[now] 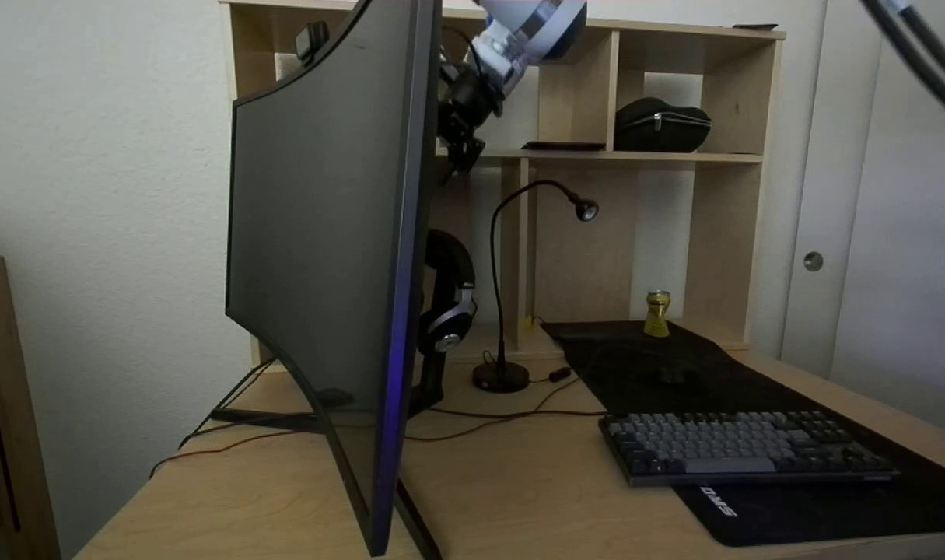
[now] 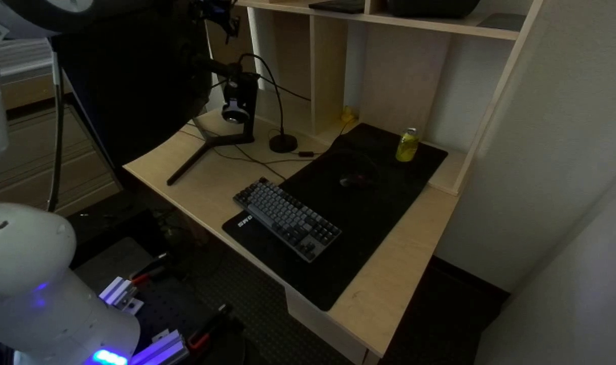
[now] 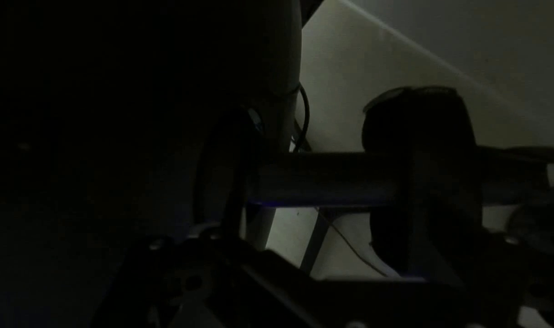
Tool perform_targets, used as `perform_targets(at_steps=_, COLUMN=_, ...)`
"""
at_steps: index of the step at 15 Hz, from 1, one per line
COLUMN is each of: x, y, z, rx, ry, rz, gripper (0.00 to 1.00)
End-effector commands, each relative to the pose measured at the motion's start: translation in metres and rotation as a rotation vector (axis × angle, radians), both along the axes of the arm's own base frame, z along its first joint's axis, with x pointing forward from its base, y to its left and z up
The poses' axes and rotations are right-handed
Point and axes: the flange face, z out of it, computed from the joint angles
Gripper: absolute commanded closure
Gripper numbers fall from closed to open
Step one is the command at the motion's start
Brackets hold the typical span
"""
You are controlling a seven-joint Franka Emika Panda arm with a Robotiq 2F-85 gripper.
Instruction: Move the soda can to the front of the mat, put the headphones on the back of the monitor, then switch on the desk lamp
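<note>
Headphones [image 2: 235, 105]: seemingly looped over the stand arm [image 3: 331, 182] behind the monitor [image 1: 324, 187], cups hanging down. Probably light, springy in the headband, soft at the pads; if reseating is needed, pinch the crown of the band, since a cup may swivel.
Claw [image 1: 456, 159]: at 12 o'clock from the headphones in both exterior views, jaws spread wide, apparently holding nothing.
Soda can [image 2: 407, 145]: upright on the mat [image 2: 358, 228], at 2 o'clock from the keyboard [image 2: 287, 218] in an exterior view. Likely slick, thin-walled and easily tipped; clasp it gently around the middle. Full or drained, I cannot tell.
Gooseneck lamp [image 1: 501, 376]: on the table [image 1: 519, 482], its base roughly 4 to 5 o'clock from the headphones in both exterior views; no glow at its head. The neck should bend under a push. The small inline block [image 1: 559, 375] may be the switch; too small to be sure.
Monitor edge: cuts off part of the headphones and perhaps of the claw.
Wrist view: nearly black, so the claw's tips melt into the background.
</note>
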Motion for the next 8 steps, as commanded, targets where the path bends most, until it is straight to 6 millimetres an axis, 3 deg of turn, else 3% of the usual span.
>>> perform_targets(at_steps=1, x=-0.045, y=-0.011, z=0.080, rx=0.000, ry=-0.158, rz=-0.014, gripper=0.00)
perform_targets(at_steps=3, x=-0.063, y=-0.035, z=0.123, rx=0.004, ry=-0.245, rz=-0.060, gripper=0.00)
perform_targets(at_steps=5, x=-0.077, y=-0.075, z=0.150, rx=0.016, ry=-0.306, rz=-0.129, gripper=0.00)
perform_targets(at_steps=8, x=-0.088, y=-0.171, z=0.158, rx=0.056, ry=-0.303, rz=-0.276, gripper=0.00)
